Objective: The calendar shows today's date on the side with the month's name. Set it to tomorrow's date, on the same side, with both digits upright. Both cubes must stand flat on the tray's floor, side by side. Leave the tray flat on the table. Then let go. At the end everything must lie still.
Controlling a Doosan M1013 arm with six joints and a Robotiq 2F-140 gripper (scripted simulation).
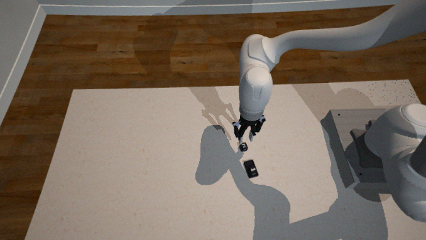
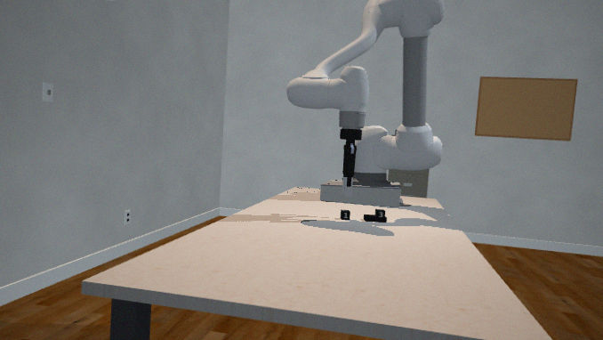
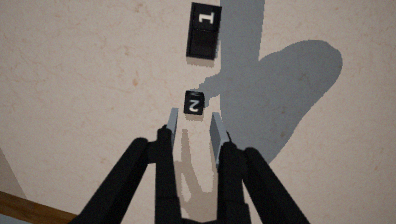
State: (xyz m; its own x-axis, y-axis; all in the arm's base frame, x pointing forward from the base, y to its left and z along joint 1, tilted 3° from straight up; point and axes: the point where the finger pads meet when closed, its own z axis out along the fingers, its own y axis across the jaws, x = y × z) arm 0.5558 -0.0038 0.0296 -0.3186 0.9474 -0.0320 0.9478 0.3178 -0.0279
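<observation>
A small black cube [image 3: 194, 103] stands alone on the table with a white "2" on top; it also shows in the top view [image 1: 243, 146] and in the exterior view [image 2: 345, 214], where its side reads "1". The black tray [image 3: 202, 35] lies flat just beyond it, with the second cube [image 3: 206, 17] [image 2: 381, 214] at one end, "1" on top and "3" on the side. The tray's other half is empty. My gripper [image 3: 194, 120] hangs above the loose cube, fingers narrowed to a gap a little wider than the cube, with nothing between them.
The arm's grey base plate [image 1: 352, 141] stands at the table's right side. A brown board [image 2: 526, 108] hangs on the far wall. The arm's shadow falls across the table around the tray.
</observation>
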